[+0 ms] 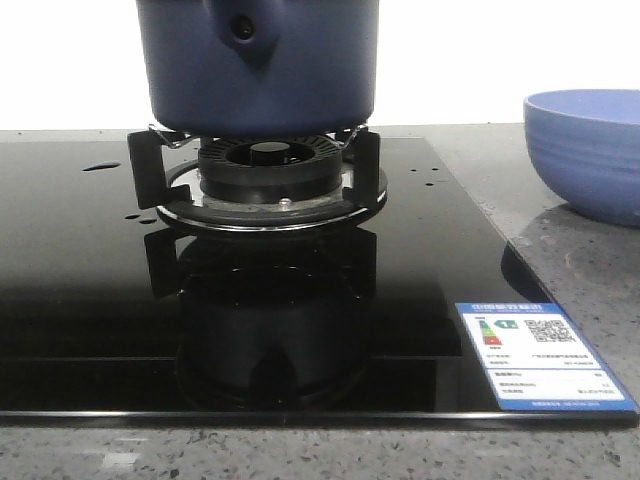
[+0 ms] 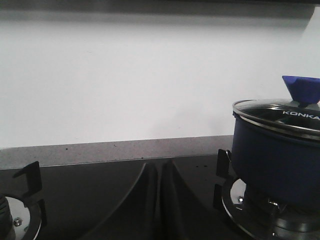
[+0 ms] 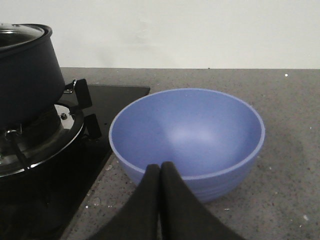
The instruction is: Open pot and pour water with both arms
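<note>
Navy-blue cylindrical pot (image 2: 277,162) with glass lid sits apart beside the left tool (image 2: 159,172); both tools' fingers, right tool (image 3: 160,172) included, seemingly pressed together.

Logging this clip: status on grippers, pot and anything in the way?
Left gripper and right gripper: jaws shut, empty. Pot on burner, lid still on. Bowl empty, beside the stove; nothing blocking.

open hob glass (image 1: 90,300) beside pot (image 1: 258,65); bowl (image 1: 585,150) flanks other side.
</note>
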Tool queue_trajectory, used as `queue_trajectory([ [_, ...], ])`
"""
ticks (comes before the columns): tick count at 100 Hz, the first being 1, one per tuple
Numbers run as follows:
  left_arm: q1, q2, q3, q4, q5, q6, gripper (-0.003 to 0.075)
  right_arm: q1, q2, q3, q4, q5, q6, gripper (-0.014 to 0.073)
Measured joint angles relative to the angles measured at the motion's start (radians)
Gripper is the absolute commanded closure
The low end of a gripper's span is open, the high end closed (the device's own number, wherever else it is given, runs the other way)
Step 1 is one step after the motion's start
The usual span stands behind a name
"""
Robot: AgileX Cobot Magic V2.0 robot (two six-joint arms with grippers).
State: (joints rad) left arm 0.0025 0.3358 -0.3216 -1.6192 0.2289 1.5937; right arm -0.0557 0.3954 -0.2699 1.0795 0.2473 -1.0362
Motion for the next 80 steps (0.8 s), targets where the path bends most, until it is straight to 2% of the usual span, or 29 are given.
queue_trajectory([
  [21, 0.0, -0.03, 0.009, -0.065, -0.004, 0.0, 0.0739, 0.0, -0.003, 0.005, 0.063, -0.006, -0.002, 0.0655],
  [80, 0.0, -0.03, 0.009, -0.078, -0.012, 0.0, 0.0739, 0.0, -0.004, 0.006, 0.068, -0.007, -0.002, 0.066],
])
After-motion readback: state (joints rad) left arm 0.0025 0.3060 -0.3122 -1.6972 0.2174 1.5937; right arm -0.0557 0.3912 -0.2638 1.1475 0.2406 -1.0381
